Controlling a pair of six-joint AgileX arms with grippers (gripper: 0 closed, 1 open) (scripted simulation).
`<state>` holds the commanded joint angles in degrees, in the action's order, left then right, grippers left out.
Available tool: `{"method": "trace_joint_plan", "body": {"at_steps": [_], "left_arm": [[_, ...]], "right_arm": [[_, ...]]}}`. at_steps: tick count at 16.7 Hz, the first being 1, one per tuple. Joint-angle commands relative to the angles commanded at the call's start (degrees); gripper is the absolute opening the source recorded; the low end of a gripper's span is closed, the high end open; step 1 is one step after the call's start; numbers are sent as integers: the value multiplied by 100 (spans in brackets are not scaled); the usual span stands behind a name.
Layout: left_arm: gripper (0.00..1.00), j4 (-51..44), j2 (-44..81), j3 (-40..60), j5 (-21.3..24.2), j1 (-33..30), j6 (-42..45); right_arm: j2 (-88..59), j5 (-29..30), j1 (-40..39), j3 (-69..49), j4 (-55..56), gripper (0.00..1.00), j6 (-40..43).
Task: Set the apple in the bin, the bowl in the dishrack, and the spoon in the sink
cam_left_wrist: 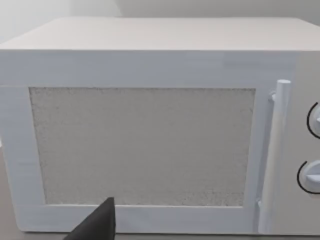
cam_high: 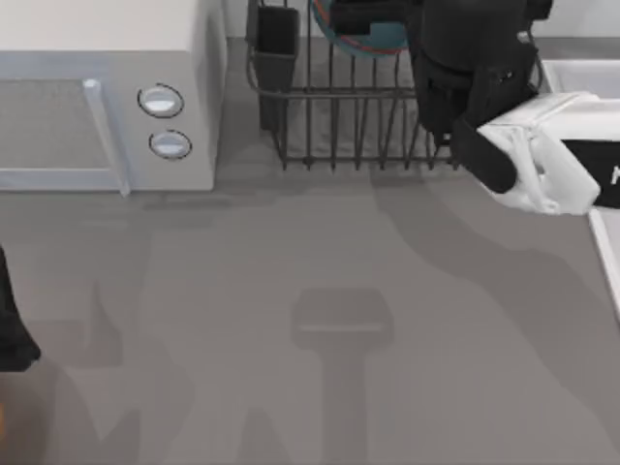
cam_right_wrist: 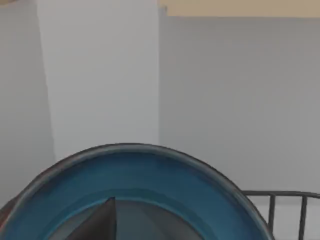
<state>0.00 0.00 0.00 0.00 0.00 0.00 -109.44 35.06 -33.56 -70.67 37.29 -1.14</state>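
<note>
The right gripper [cam_high: 387, 24] is reaching over the dishrack [cam_high: 339, 116] at the far side of the table [cam_high: 310, 291] in the top view, with the bowl [cam_high: 363, 39] showing as a blue arc at its tip, above the wire bars; the fingers themselves are lying under the arm, so whether they are clamping the bowl cannot be told. The sink [cam_high: 581, 73] is lying just right of the rack, and the microwave [cam_high: 107, 97] is standing at the far left. The left arm is sitting parked at the table's left edge.

In the left wrist view, a dark finger [cam_left_wrist: 97, 222] is pointing at the microwave's door [cam_left_wrist: 142, 145].

In the right wrist view, a dark finger [cam_right_wrist: 100, 222] is lying against the bowl's blue inside, with rack bars [cam_right_wrist: 287, 212] beside it.
</note>
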Motion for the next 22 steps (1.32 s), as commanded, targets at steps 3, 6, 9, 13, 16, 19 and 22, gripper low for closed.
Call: {"method": "trace_joint_plan", "body": {"at_steps": [3, 6, 9, 13, 16, 19, 22], "left_arm": [[100, 0, 0, 0, 0, 0, 0], [100, 0, 0, 0, 0, 0, 0], [100, 0, 0, 0, 0, 0, 0], [100, 0, 0, 0, 0, 0, 0], [100, 0, 0, 0, 0, 0, 0], [100, 0, 0, 0, 0, 0, 0], [100, 0, 0, 0, 0, 0, 0]], "right_arm": [[1122, -377, 374, 765, -397, 100, 3], [2748, -860, 853, 1758, -939, 100, 33], [4786, -1417, 1389, 2939, -1575, 100, 82], [7565, -2217, 2145, 4586, -2456, 100, 140], [9189, -2771, 2664, 5686, -3029, 100, 153], [10294, -3213, 3079, 6532, -3459, 100, 139], [10865, -3469, 3322, 7005, -3696, 100, 118]]}}
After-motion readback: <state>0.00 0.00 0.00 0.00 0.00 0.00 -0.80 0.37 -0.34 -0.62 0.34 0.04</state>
